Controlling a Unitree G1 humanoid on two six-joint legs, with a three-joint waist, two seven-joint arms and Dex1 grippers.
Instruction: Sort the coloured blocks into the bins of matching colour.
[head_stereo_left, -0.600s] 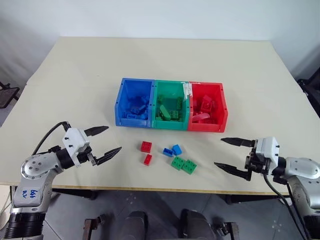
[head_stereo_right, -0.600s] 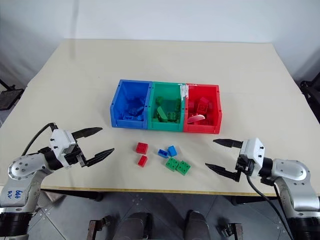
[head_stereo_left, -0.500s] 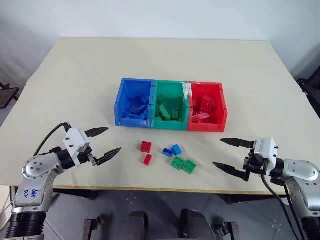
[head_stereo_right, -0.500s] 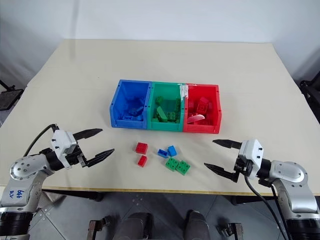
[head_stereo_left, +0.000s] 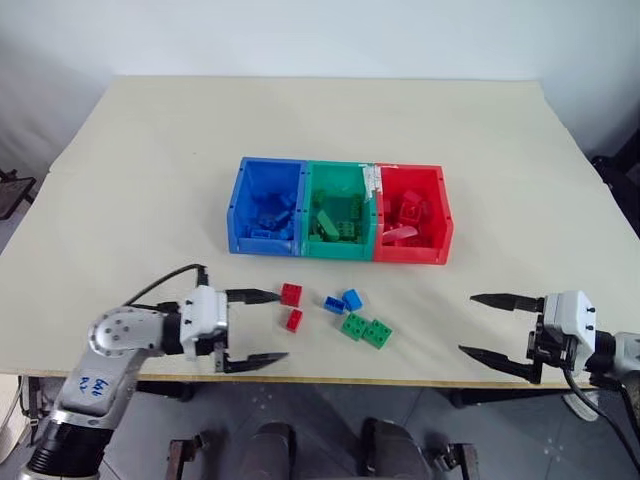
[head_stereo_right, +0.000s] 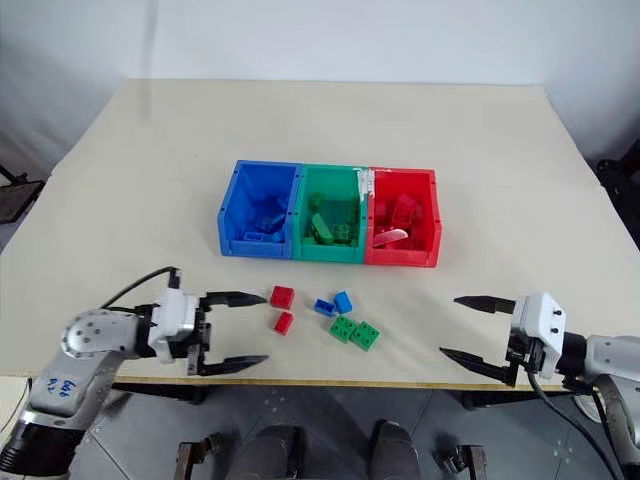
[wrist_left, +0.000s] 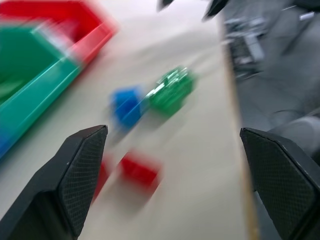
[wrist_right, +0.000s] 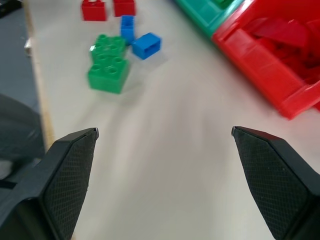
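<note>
Three joined bins stand mid-table: blue (head_stereo_left: 262, 243), green (head_stereo_left: 340, 250) and red (head_stereo_left: 410, 256), each with several blocks inside. In front of them lie loose blocks: two red (head_stereo_left: 291, 293) (head_stereo_left: 295, 319), two blue (head_stereo_left: 335, 304) (head_stereo_left: 353, 298) and two green (head_stereo_left: 354, 325) (head_stereo_left: 378, 333). My left gripper (head_stereo_left: 282, 326) is open, pointing right, with its far fingertip just left of the upper red block and the lower red block just past its tips. Off to the right of the blocks, my right gripper (head_stereo_left: 467, 323) is open and holds nothing, near the table's front edge.
The table's front edge (head_stereo_left: 400, 381) runs just below both grippers. A white tag (head_stereo_left: 374, 180) sticks up between the green and red bins. Bare tabletop (head_stereo_left: 150, 180) surrounds the bins on all sides.
My left gripper has swung right and toward the front edge, up to the red blocks. My right gripper has drawn back to the right, away from the blocks. No block has moved.
</note>
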